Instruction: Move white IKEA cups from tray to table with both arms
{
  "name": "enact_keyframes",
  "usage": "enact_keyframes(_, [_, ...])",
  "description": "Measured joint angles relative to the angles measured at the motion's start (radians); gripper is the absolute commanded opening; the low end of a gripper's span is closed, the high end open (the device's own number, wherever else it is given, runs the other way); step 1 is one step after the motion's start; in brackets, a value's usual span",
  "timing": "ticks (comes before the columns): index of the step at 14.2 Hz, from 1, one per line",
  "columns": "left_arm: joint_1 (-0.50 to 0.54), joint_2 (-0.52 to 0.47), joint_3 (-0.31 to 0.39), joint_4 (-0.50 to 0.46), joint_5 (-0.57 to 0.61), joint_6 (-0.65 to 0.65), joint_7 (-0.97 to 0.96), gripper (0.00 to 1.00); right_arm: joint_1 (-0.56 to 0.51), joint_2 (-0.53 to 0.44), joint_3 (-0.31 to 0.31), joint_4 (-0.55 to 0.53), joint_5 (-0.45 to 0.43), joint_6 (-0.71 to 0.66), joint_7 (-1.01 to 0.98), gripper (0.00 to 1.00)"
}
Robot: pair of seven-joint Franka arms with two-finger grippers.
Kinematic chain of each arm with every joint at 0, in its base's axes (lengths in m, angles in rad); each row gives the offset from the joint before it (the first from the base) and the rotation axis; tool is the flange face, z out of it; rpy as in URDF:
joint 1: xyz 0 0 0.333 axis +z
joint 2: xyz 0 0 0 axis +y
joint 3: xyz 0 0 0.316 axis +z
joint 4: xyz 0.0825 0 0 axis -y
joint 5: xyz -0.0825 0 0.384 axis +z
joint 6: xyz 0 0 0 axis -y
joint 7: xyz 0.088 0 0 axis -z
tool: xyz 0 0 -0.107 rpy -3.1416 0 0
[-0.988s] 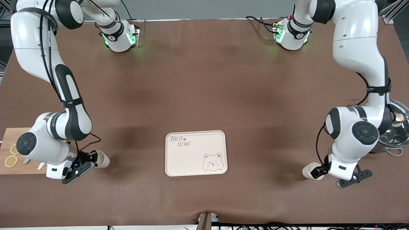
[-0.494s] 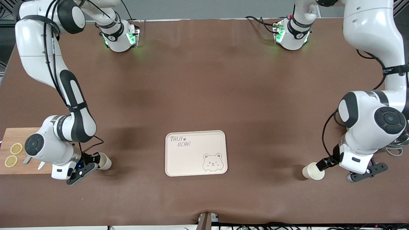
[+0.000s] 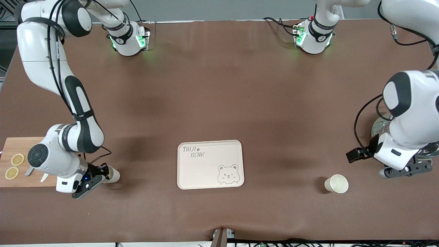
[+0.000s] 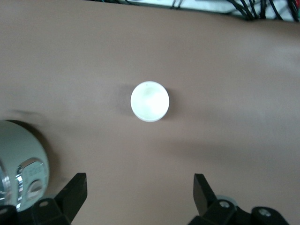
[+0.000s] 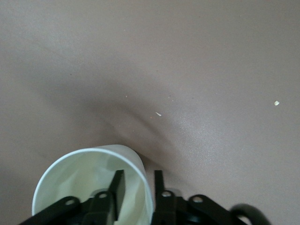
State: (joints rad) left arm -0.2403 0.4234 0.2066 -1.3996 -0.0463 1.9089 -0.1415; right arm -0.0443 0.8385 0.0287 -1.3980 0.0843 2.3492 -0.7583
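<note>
One white cup (image 3: pixel 336 183) stands upright and free on the brown table toward the left arm's end, and shows from above (image 4: pixel 150 101) in the left wrist view. My left gripper (image 3: pixel 356 155) (image 4: pixel 138 187) hangs open and empty over the table beside that cup. The other white cup (image 3: pixel 112 175) (image 5: pixel 89 183) is at the right arm's end, next to the wooden board. My right gripper (image 3: pixel 102 171) (image 5: pixel 138 187) straddles its rim with one finger inside and one outside. The jaws stand slightly apart and the inner finger is off the wall.
A cream bear tray (image 3: pixel 205 171) lies between the two cups, near the table's front edge. A wooden board (image 3: pixel 20 166) with lemon slices lies at the right arm's end. A grey-green pot (image 3: pixel 430 150) (image 4: pixel 18 159) with a glass lid sits mostly hidden under the left arm.
My left gripper has let go of its cup and risen away toward the pot. The right gripper's fingers have parted on the other cup's rim, and that cup sits slightly lower in view.
</note>
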Motion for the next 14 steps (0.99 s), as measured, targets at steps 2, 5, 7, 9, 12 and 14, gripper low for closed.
enact_keyframes(2, [0.000, -0.040, 0.000, 0.000, 0.000, -0.059, 0.042, 1.00, 0.000, 0.000, 0.000, 0.003, 0.000, 0.000, 0.000, 1.00])
enact_keyframes(5, [0.001, -0.101, 0.000, 0.001, 0.000, -0.116, 0.048, 1.00, 0.000, 0.000, 0.000, 0.022, 0.000, -0.014, 0.000, 1.00])
enact_keyframes(7, [0.001, -0.136, 0.002, 0.010, 0.000, -0.158, 0.048, 1.00, -0.001, -0.001, 0.000, 0.067, 0.000, -0.087, 0.000, 1.00])
enact_keyframes(9, [0.003, -0.156, 0.006, 0.026, 0.000, -0.212, 0.048, 1.00, -0.004, -0.005, 0.000, 0.147, 0.000, -0.206, 0.000, 1.00])
enact_keyframes(12, [0.007, -0.185, 0.007, 0.042, 0.000, -0.238, 0.048, 1.00, -0.004, -0.022, 0.005, 0.260, 0.000, -0.400, 0.042, 1.00])
enact_keyframes(14, [0.006, -0.214, 0.007, 0.046, 0.000, -0.242, 0.048, 1.00, -0.001, -0.045, 0.013, 0.319, 0.000, -0.528, 0.115, 1.00])
